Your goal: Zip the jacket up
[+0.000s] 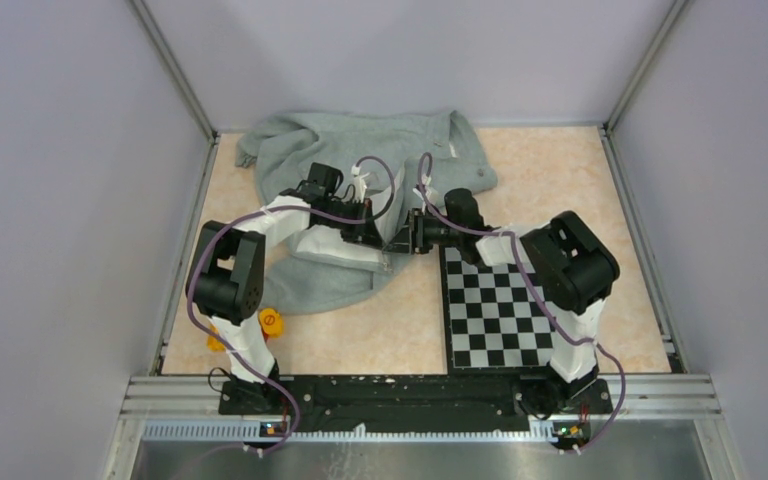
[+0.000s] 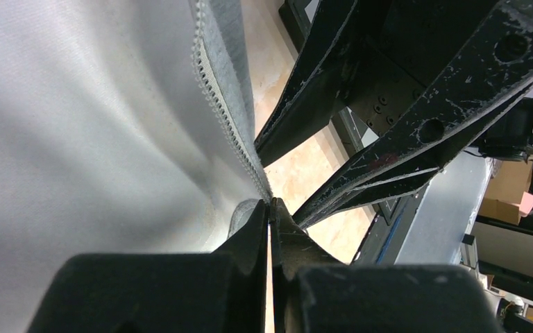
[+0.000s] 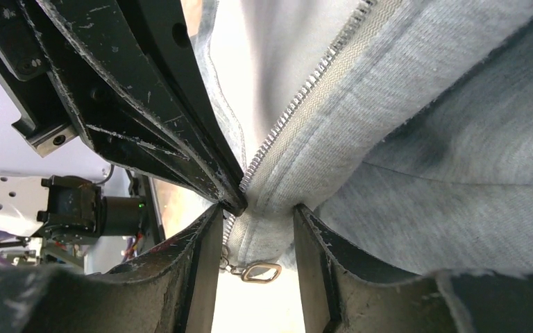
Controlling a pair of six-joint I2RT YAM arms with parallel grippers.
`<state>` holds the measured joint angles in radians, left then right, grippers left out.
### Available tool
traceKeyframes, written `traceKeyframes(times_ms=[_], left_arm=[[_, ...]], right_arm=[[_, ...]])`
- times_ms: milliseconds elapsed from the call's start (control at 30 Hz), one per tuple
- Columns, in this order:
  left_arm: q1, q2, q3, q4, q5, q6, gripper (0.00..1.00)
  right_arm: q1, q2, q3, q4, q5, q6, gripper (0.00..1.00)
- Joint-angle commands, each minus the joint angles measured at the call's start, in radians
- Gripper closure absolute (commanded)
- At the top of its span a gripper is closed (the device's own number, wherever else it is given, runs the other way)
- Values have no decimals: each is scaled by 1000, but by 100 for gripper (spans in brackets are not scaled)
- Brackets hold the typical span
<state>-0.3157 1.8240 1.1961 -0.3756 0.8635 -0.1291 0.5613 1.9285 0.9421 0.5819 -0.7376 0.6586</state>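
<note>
- The jacket (image 1: 380, 170) is spread on the surface (image 1: 550, 160), left of the chessboard (image 1: 505, 310).
- The left pincer (image 2: 269, 215) is pinched together on the zipper tape (image 2: 225, 111).
- The right pincer (image 3: 257, 222) is partly open around the hem by the pull (image 3: 260, 272).
- The step in hand seems to be joining the zipper ends; next, seating the pin calls for fine alignment.

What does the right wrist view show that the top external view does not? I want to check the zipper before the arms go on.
Only the right wrist view shows the small metal zipper pull ring hanging between its fingers, and the white-taped zipper teeth close up. Only the top external view shows the black-and-white chessboard, the orange object and both arms whole. Both show the light grey-green fleece jacket with the left gripper and right gripper meeting at its front edge.
</note>
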Motion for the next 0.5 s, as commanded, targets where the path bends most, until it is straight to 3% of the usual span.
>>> traceKeyframes(times_ms=[0, 333, 467], left_arm=[[-2, -59, -7, 42, 45, -1, 100], [0, -69, -8, 45, 41, 1, 100], [1, -69, -4, 36, 20, 5, 100]], right_arm=[[15, 23, -7, 76, -11, 0, 57], [15, 27, -23, 96, -19, 3, 63], [15, 21, -27, 102, -31, 1, 59]])
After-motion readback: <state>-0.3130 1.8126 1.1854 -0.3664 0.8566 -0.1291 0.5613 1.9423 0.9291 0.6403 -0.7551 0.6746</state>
